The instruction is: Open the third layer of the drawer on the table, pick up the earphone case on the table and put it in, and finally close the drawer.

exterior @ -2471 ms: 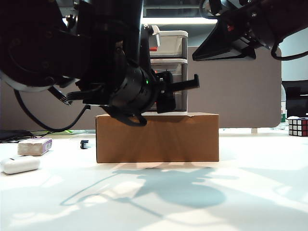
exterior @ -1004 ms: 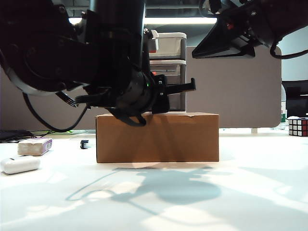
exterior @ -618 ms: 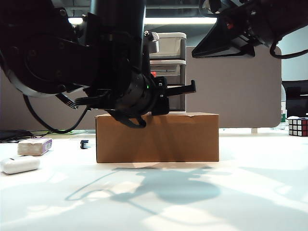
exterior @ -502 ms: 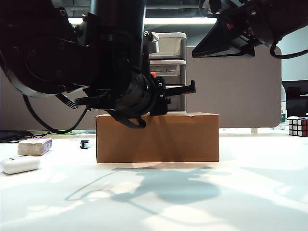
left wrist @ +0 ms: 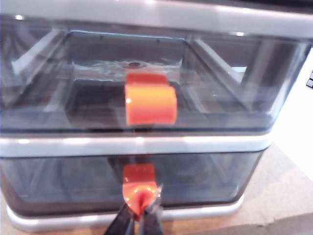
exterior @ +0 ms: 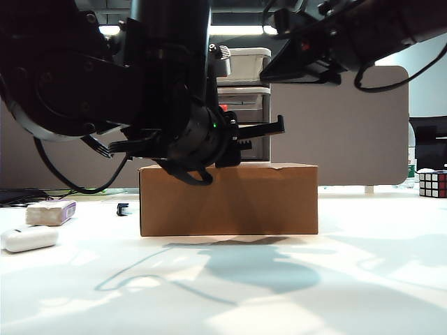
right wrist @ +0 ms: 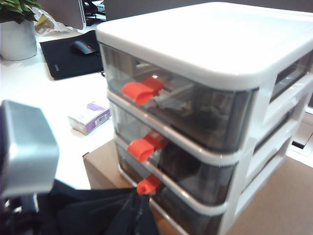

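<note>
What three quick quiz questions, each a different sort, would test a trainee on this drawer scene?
1. True or false: the left gripper has its jaws shut on the handle of the third layer.
2. Multiple choice: the drawer stands on a) the bare table, b) a cardboard box, c) a plate.
3. Short answer: where is the earphone case?

Key:
1. True.
2. b.
3. On the table, at the exterior view's left edge, in front of a block with a purple edge, untouched. The right gripper is near the top of that view; its arm is high on the right.
</note>
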Motion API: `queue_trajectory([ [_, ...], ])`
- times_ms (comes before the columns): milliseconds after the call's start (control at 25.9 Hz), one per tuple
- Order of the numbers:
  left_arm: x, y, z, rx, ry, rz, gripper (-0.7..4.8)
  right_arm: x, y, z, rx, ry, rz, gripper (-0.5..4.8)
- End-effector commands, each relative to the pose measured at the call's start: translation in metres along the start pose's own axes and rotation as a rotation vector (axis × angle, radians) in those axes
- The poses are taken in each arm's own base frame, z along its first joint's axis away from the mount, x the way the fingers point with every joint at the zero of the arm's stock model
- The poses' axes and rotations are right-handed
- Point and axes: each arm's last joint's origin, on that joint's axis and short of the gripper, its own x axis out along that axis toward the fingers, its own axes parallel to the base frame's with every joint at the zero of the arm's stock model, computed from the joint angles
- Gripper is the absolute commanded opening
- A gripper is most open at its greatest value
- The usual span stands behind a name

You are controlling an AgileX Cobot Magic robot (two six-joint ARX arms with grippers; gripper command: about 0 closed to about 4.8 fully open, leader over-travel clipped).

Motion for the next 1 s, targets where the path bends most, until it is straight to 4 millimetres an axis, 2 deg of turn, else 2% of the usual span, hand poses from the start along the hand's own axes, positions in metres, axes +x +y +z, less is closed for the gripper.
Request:
queue_trajectory([
  [39, 0.001, 0.0, 0.002, -0.013, -0.015, -0.001, -0.04, 0.01, -0.003, 0.008, -0.031, -0.034, -0.006, -0.06],
  [193, -0.001, -0.002, 0.002, -0.01, -0.015, -0.006, -0.05, 0.023, -0.005, 0.011, -0.035, -0.035, -0.005, -0.06],
  [270, -0.003, -0.003, 0.002, -0.008, -0.015, -0.008, -0.05, 0.035, -0.008, 0.013, -0.035, -0.03, -0.005, -0.06],
  [463, -0.006, -0.007, 0.002, 0.011, -0.017, 0.004, -0.05, 0.045, -0.013, 0.015, -0.033, -0.028, -0.023, -0.06],
  [849, -0.018, -0.012, -0.001, 0.017, -0.013, 0.012, -0.05, 0.048, -0.021, 0.02, -0.033, -0.041, -0.069, -0.06],
  [1004, -0.031, -0.017, -0.003, 0.023, -0.01, 0.024, -0.05, 0.048, -0.021, 0.021, -0.033, -0.042, -0.068, -0.06],
])
